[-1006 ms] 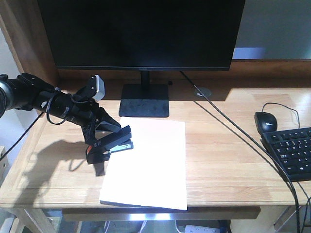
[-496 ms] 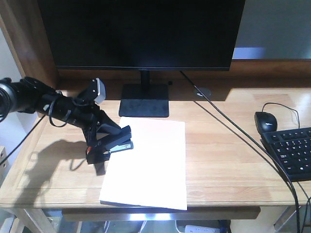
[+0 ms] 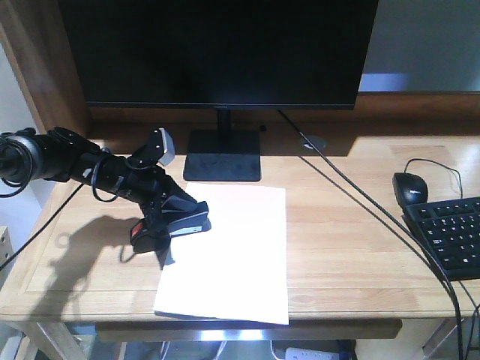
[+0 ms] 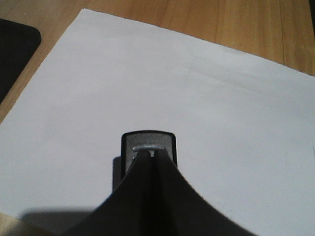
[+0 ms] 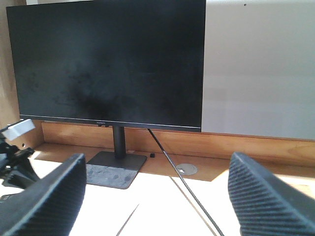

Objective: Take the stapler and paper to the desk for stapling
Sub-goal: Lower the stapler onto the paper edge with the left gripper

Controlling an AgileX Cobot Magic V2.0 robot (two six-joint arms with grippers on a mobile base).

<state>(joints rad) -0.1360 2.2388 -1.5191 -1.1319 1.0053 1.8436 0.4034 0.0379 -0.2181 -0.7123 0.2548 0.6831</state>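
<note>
A: What does the left arm [image 3: 90, 169] have at the left of the worktop [image 3: 352, 247]?
B: Its jaws are clamped on the stapler [image 3: 176, 223], whose nose [image 4: 148, 150] sits over the left edge of the paper [image 3: 236, 251].
A: And the paper?
B: It lies flat in front of the monitor [image 3: 217, 52] stand.
A: Further right?
B: A mouse [image 3: 410, 187] and keyboard [image 3: 450, 236]. The right arm's fingers [image 5: 47, 196] stand wide apart, holding nothing.
</note>
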